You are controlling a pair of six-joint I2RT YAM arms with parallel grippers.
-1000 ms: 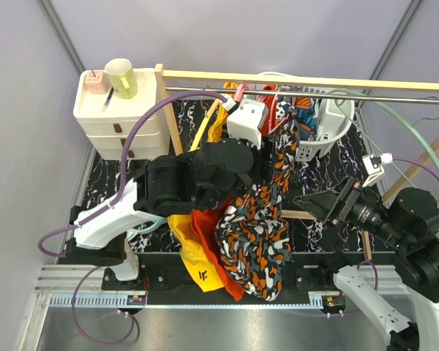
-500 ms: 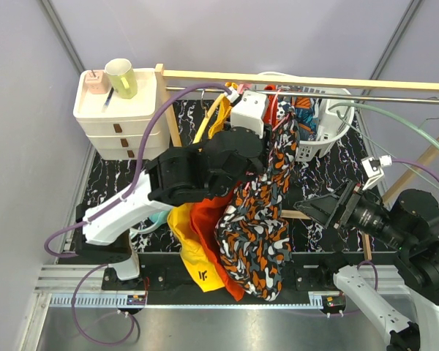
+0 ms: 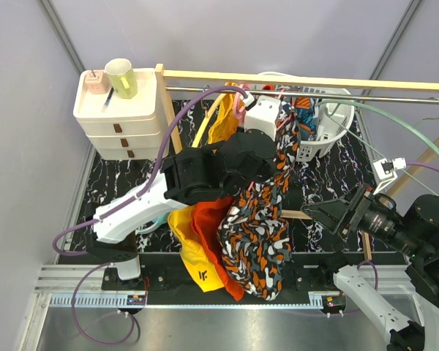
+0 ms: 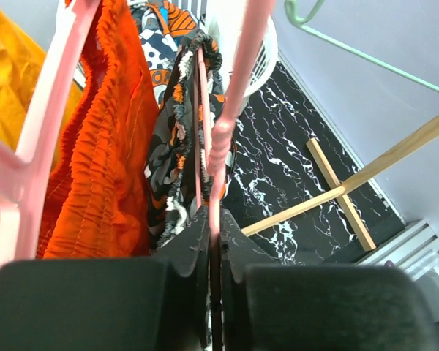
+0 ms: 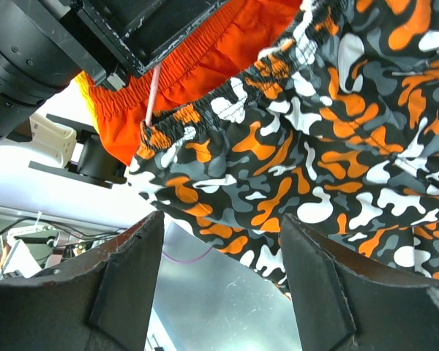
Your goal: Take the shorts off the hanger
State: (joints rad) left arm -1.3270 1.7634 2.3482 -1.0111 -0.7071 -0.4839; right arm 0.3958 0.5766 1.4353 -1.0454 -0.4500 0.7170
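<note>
The wooden rack (image 3: 314, 80) with its metal rail (image 3: 366, 95) stands over the black marbled table (image 3: 110, 175), above and beyond both grippers. The grey patterned shorts (image 3: 256, 234), blotched orange and white, hang from the pink hanger (image 4: 234, 73) and fall below the left gripper (image 4: 212, 223) toward the near table edge. In the left wrist view their gathered waistband sits just ahead of the fingers, against the hanger's thin bar. The left gripper is clenched on that thin pink bar, which runs straight between its closed fingers. To its left in its own camera hang the orange-red shorts (image 4: 102, 146), and farther left the yellow shorts (image 4: 7, 73). The right gripper (image 5: 219, 241) is released, jaws wide apart, pointing at the grey patterned shorts, whose cloth fills the view ahead of and above its fingers (image 5: 124, 285) without touching them. Beyond the left gripper stands a white basket (image 3: 329, 131). The blue patterned shorts (image 3: 304, 106) show by its rim, though whether they hang or lie there cannot be told. A green hanger (image 4: 351, 51) hangs up to the right.
</note>
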